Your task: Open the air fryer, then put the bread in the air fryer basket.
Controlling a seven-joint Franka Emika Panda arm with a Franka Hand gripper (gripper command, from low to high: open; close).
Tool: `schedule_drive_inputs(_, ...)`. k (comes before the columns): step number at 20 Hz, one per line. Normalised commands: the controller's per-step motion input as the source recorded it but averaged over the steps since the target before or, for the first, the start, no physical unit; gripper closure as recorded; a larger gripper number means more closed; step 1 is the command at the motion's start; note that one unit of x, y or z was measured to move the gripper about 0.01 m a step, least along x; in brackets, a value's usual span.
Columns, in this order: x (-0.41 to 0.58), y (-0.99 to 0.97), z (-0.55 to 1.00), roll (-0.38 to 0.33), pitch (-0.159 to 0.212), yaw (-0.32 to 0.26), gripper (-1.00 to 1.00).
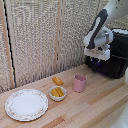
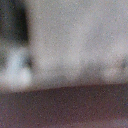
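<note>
On the table: one bread (image 1: 57,80), one air fryer (image 1: 113,54); jaws' state unclear.

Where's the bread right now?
In the exterior view, the bread lies on the table behind the small bowl, left of the pink cup.

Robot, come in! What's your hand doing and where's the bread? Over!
Hand at the air fryer front, grip unclear. Bread on the table, untouched. Pink cup beside it, nothing blocking.

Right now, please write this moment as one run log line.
phase: at handle, grip unclear | pincer: at air fryer front, state unclear | bread: on table, untouched | wrist view: blurred
</note>
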Motion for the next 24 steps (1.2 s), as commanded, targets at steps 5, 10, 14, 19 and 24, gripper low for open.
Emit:
schedule_drive_inputs(5, -0.276, 0.69, 0.55, 0.000, -0.062, -0.094, 1.00)
schedule_drive_inputs(10, -0.437, 0.71, 0.41, -0.024, -0.024, -0.047, 1.00)
schedule_drive_inputs(14, -0.549, 0.77, 0.33, -0.045, -0.014, -0.003, 1.00)
schedule_drive_inputs(19, -0.522, 0.74, 0.08, -0.090, -0.033, 0.000, 1.00)
schedule_drive_inputs(24, -0.219, 0.42, -0.15, -0.093, -0.032, 0.000, 1.00)
